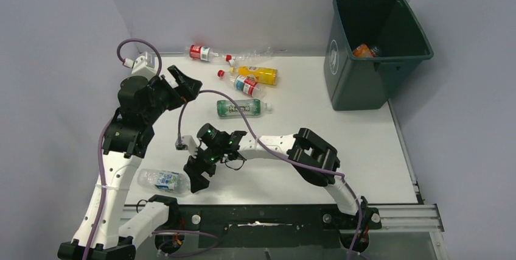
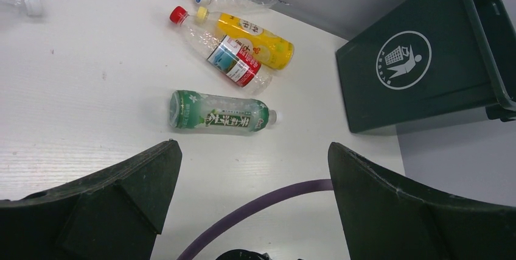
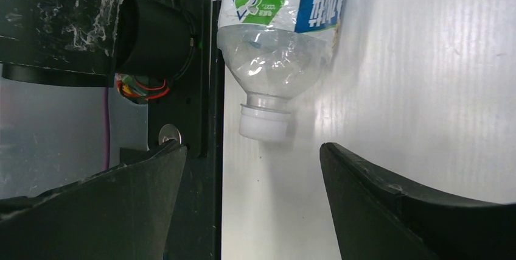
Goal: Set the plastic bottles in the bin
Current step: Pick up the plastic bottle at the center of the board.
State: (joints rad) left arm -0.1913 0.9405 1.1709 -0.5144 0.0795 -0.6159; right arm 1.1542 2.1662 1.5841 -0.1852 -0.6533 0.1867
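Top external view. White worktop [image 1: 316,150]. The dark green bin [image 1: 359,83] stands upright at the far right corner, with an orange bottle [image 1: 363,51] lying inside it. Five bottles lie loose at far centre: a red-label bottle [image 1: 204,53] and a clear bottle [image 1: 255,58] by the back wall, then a yellow bottle [image 1: 260,75] touching a red-and-blue-label bottle [image 1: 243,83], and a green bottle [image 1: 242,108] apart from them, nearer the arms. A blue-label bottle [image 1: 163,180] lies at the near left edge. The left end effector [image 1: 184,87] is raised at the left, well apart from the green bottle. The right end effector [image 1: 196,178] reaches across to the left, just beside the blue-label bottle.

Left wrist view. Both fingers [image 2: 109,199] are spread wide with nothing between them. The green bottle lies on its side ahead, white cap pointing right. The bin, white emblem facing, stands at the right. A purple cable [image 2: 268,202] crosses low.

Right wrist view. Fingers are wide apart and empty. The blue-label bottle lies just ahead, white cap pointing toward the camera, along the worktop's edge, untouched.
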